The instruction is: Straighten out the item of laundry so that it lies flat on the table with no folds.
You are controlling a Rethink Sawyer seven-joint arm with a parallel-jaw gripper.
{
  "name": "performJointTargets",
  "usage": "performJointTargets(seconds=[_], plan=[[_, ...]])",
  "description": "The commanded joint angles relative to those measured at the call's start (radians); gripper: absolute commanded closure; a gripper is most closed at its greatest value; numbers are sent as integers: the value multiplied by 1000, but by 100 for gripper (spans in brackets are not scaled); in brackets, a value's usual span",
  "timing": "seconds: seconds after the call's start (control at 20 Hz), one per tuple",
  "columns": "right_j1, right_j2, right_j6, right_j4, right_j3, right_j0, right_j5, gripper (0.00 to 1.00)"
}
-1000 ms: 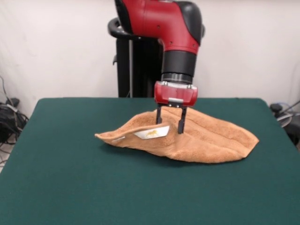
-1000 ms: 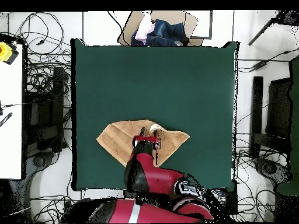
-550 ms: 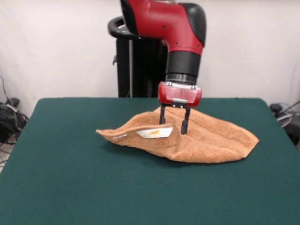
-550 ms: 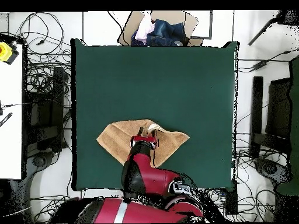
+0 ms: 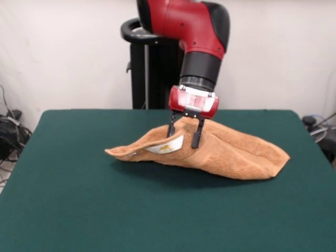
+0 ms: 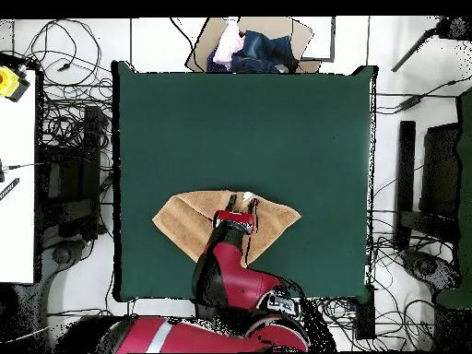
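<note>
Front view, near to far: bare table (image 5: 79,210), then towel (image 5: 231,155) at centre, folded over, label (image 5: 165,147) up. Left tip at 9 o'clock raised clear of the felt, more than a second ago. Gripper (image 5: 184,134) at 12 o'clock of the label, now tilted and shifted left, fingers (image 5: 196,137) apart, straddling a ridge of cloth; no firm pinch visible. Probably dragging the fold open; still far from flat.

Front camera faces arm; overhead looks down; both share table (image 5: 63,199)
</note>
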Motion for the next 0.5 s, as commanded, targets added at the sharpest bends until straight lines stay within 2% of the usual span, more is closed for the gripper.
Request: performJointTargets(seconds=[0.05, 0.5], plan=[[13, -46, 137, 117, -104, 39, -118, 0], [24, -43, 136, 49, -177, -4, -140, 0]])
